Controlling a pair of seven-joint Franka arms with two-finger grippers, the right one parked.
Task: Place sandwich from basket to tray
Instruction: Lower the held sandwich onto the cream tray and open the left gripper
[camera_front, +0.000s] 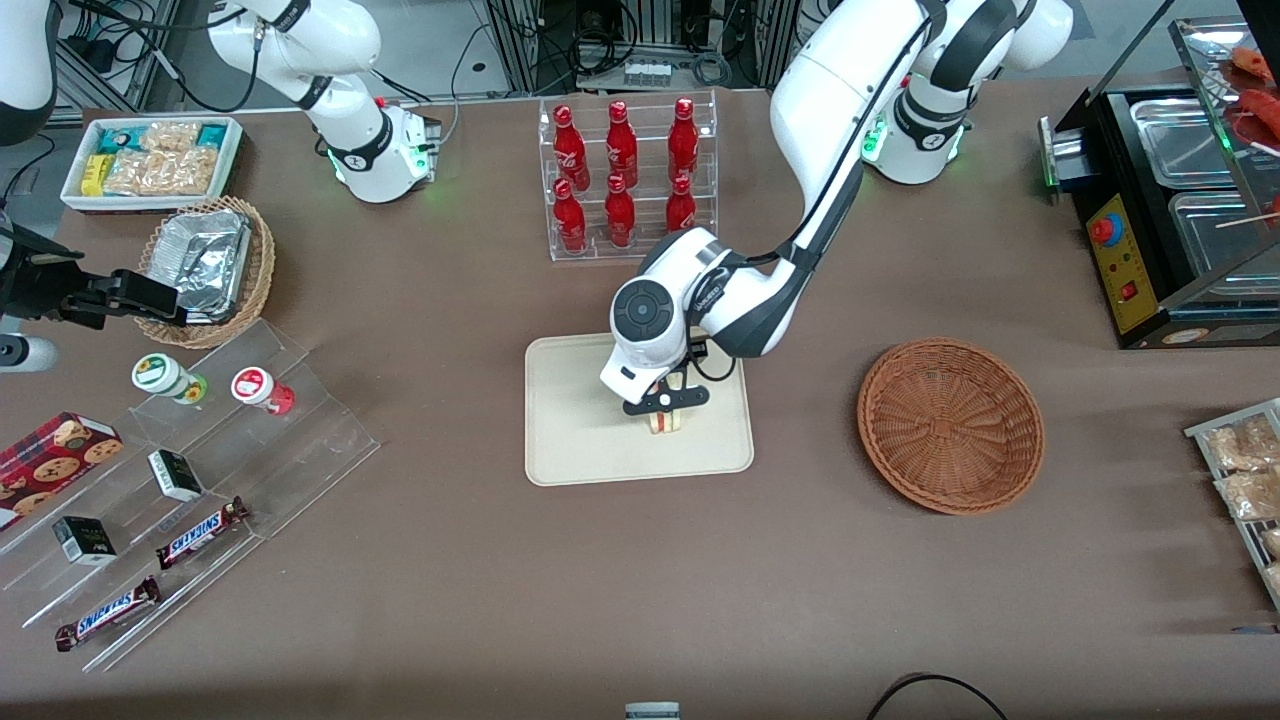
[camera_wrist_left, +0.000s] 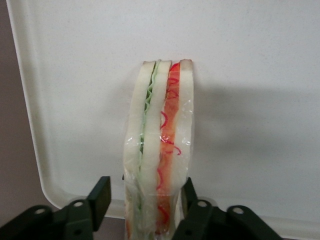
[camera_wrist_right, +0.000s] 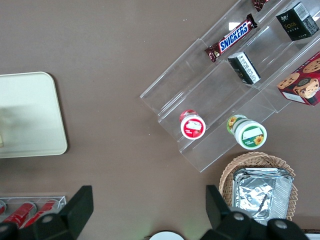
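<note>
Pale-bread sandwich (camera_wrist_left: 159, 150) stands on tray (camera_front: 570, 440), between parted end effector (camera_wrist_left: 144, 202) fingers.

Tray (camera_wrist_right: 30, 115) corner (cream) near snack risers (camera_wrist_right: 235, 85).

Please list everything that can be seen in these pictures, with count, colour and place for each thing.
sandwich: 1, pale bread with red and green filling, standing on the tray, between the gripper's fingers
tray: 1, cream, table middle
basket: 1, reddish-brown wicker, empty, beside the tray toward the working arm's end
bottles: 6, red, in a clear rack farther from the camera than the tray
foil container: 1, silver, in a tan basket toward the parked arm's end
snack bin: 1, white, with packets, near the foil container
Snickers bars: 2, brown, on clear steps
cookie box: 1, red, on the steps
gripper: 1, black, over the tray, one finger touching the sandwich, the other apart from it
</note>
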